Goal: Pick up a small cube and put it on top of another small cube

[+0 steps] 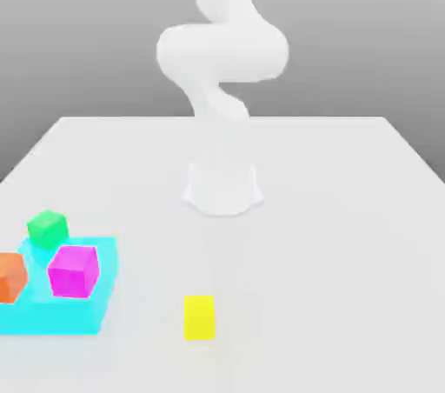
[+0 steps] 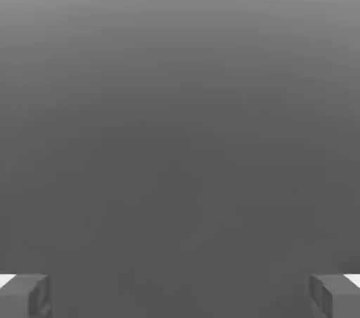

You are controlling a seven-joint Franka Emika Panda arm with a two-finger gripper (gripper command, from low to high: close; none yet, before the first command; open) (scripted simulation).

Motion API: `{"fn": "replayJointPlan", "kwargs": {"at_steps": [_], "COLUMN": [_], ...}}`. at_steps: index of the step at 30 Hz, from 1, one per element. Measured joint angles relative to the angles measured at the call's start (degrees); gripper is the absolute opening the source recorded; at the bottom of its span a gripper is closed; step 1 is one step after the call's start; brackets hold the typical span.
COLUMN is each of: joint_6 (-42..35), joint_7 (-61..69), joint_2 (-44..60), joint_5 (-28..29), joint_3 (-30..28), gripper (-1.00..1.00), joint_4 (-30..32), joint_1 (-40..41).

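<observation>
Yellow cube (image 1: 199, 316) alone on table (image 1: 348, 209), at three o'clock from cyan platform (image 1: 52, 313) bearing green cube (image 1: 47, 228). Tool (image 2: 180, 295) spread wide, empty, aimed at blank background, grasp not begun.

White table (image 1: 348, 209): yellow cube (image 1: 199, 316), cyan slab (image 1: 52, 313)

1. The small cube (image 1: 199, 316) is showing plain bright yellow, lying apart from the tray (image 1: 52, 317).
2. The another small cube (image 1: 47, 228) is showing plain bright green at the tray's far edge.
3. The tray is showing flat cyan.
4. The magenta cube (image 1: 73, 270) is sitting on the tray.
5. The orange cube (image 1: 11, 276) is sitting beside it.
6. The table (image 1: 330, 235) is showing pale grey-white.
7. The arm (image 1: 222, 61) is showing white.
8. The fingertips (image 2: 336, 295) are showing grey.
</observation>
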State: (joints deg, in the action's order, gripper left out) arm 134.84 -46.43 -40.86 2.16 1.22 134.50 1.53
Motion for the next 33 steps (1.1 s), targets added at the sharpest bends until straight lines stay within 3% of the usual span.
{"fn": "replayJointPlan", "kwargs": {"at_steps": [13, 17, 21, 29, 30, 33], "joint_6": [16.8, 22.2, 27.7, 38.4, 39.5, 39.5], "joint_7": [-0.8, 1.9, 8.1, 8.5, 8.5, 8.4], "joint_2": [28.2, 36.2, 43.8, 57.2, 58.6, 58.6], "joint_5": [8.6, 7.1, 0.5, 0.1, 0.2, 0.3], "joint_3": [1.0, 0.0, 1.3, 0.5, 0.0, 0.0], "gripper": [0.00, 0.00, 0.00, 0.00, -1.00, -1.00], "joint_4": [14.8, 19.4, 23.7, 22.3, 22.0, 22.0], "joint_1": [5.7, 5.9, 6.7, 6.0, 5.6, 5.6]}}
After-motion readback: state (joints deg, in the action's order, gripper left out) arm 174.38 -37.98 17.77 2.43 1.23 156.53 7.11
